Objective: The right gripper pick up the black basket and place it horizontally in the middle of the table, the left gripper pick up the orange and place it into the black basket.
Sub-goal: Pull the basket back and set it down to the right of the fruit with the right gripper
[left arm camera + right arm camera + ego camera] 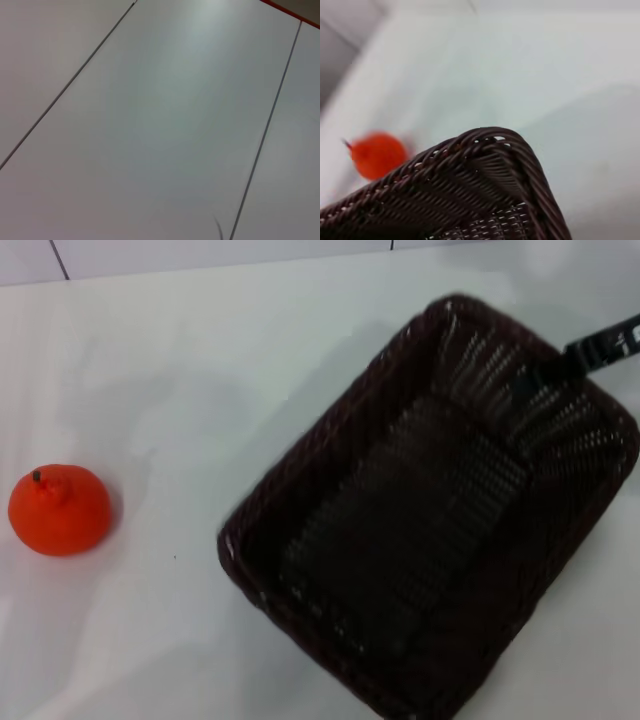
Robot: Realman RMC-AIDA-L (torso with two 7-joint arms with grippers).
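Observation:
The black basket sits at an angle on the right half of the white table, its long side running from near left to far right. My right gripper comes in from the far right and clamps the basket's far right rim, one finger inside the wall. The right wrist view shows a corner of the basket's braided rim up close. The orange rests on the table at the left, well apart from the basket; it also shows in the right wrist view. My left gripper is out of view.
The left wrist view shows only plain white panels with thin dark seams and a red edge in one corner. A white wall with a seam runs behind the table's far edge.

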